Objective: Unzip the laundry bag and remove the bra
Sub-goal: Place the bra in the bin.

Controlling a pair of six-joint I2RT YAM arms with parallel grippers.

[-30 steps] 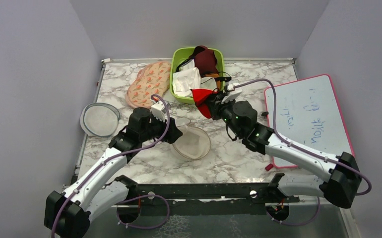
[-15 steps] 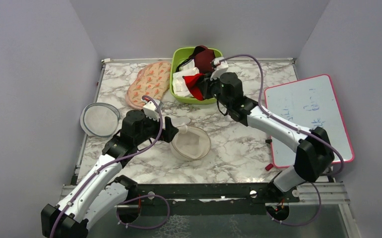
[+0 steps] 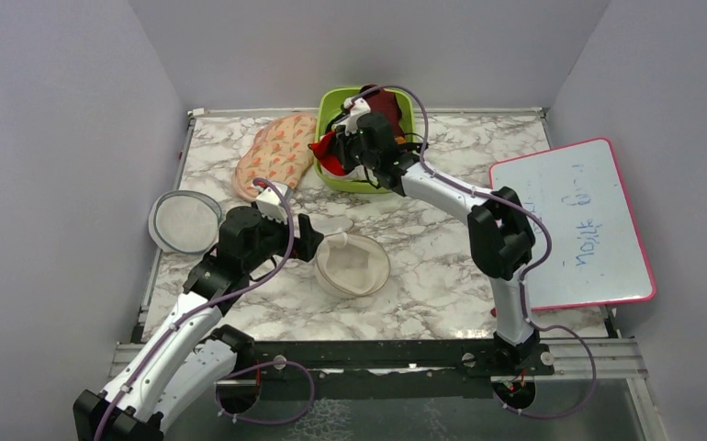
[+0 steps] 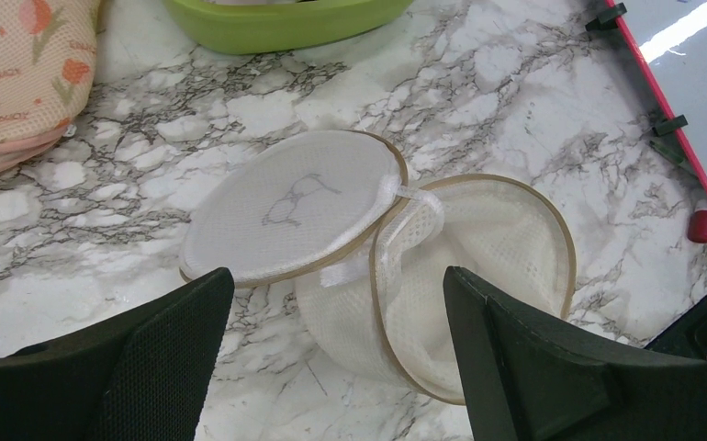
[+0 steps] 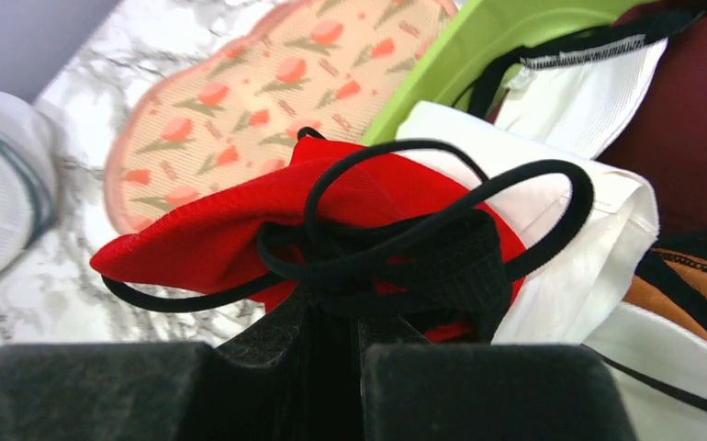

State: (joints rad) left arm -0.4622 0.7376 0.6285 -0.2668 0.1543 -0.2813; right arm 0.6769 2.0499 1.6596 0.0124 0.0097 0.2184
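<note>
The laundry bag [image 3: 354,265] lies open on the marble table, its round lid with the black mark [image 4: 295,204] flipped to the left and its mesh pod [image 4: 478,266] gaping empty. My left gripper [image 4: 336,358] is open just short of the bag, one finger on each side, touching nothing. My right gripper [image 3: 348,147] is shut on the red bra [image 3: 330,154] with black straps [image 5: 331,220] and holds it over the left rim of the green bin [image 3: 335,103].
The green bin holds white cloths [image 5: 598,110] and a dark maroon garment [image 5: 690,119]. Pink floral pads [image 3: 276,154] lie left of it. A grey-rimmed mesh disc [image 3: 185,220] sits at the left edge. A whiteboard [image 3: 575,220] lies on the right.
My right gripper has carried the red bra from above the table's middle back and left to the green bin's left rim. The left arm has drawn slightly back from the bag.
</note>
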